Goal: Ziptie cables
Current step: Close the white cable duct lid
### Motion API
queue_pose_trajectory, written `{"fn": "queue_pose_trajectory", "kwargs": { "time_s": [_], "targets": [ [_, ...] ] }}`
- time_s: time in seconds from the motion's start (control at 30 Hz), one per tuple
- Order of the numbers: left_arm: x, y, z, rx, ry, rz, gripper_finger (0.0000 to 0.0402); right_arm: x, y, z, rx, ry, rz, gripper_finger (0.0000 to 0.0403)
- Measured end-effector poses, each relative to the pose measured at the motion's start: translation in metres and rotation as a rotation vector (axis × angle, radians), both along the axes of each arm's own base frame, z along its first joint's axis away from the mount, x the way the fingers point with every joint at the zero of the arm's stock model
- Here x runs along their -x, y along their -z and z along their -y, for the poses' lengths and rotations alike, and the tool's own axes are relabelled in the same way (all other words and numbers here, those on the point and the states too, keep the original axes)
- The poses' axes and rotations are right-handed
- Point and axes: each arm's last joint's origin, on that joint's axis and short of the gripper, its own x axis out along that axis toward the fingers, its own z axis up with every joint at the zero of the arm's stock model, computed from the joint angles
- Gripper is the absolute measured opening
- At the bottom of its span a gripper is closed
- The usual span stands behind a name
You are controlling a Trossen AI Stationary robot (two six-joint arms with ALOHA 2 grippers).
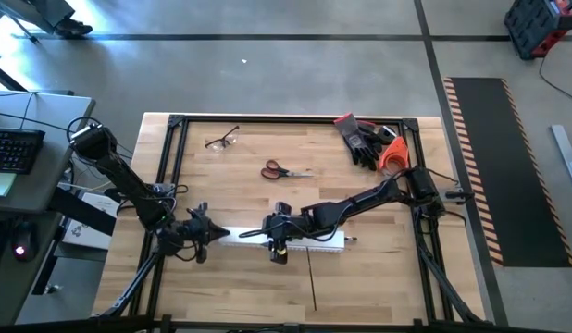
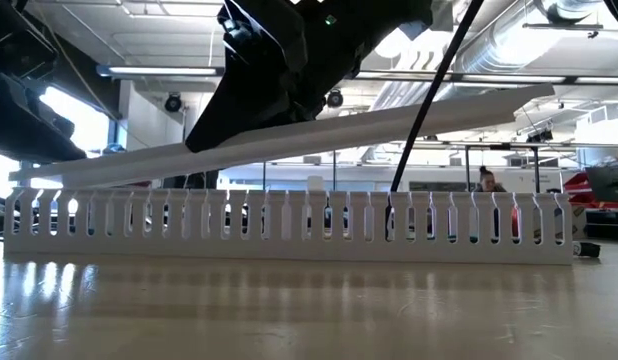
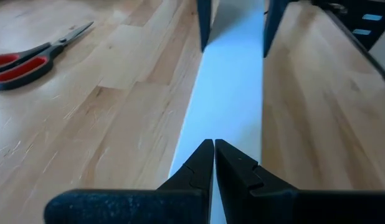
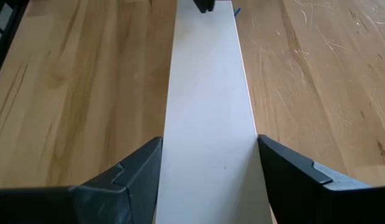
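A: Where is your right gripper point(image 4: 208, 180) sitting?
B: It's sitting toward six o'clock of the table. Its fingers are pressing on both long edges of the strip point(image 4: 208, 93), so you're gripping it across its width. One end is riding higher than the other above the duct point(image 2: 289, 225).
A: And your left gripper point(image 3: 213, 152)?
B: It's waiting at the strip's nine o'clock end with its fingers pressed together. I can't tell whether they're pinching the strip.
A: Where's the ziptie point(image 1: 313, 277) lying?
B: It's running from the duct toward six o'clock. From table height it's rising at a slant out of the duct.
A: The cables?
B: I'm making some out along both arms. The scissors point(image 1: 284, 170) are lying at twelve o'clock from the duct
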Motion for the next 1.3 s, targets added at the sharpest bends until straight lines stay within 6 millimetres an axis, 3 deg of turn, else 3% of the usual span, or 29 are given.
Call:
{"fn": "queue_pose_trajectory", "kwargs": {
  "time_s": [0.6,1.07,1.3],
  "targets": [
    [-0.007,0.017,0.010,0.008,0.044,-0.043,0.0000,0.001,0.002,-0.002,0.006,-0.012,-0.016,0.0215],
    [-0.005,-0.004,0.008,-0.007,0.116,0.035,0.0000,-0.004,-0.009,-0.003,-0.001,0.027,0.033,0.0214],
    [-0.005,-0.001,0.009,-0.013,0.118,0.019,0.0000,-0.001,-0.014,-0.010,0.011,0.025,-0.021,0.0214]
  ]
}}
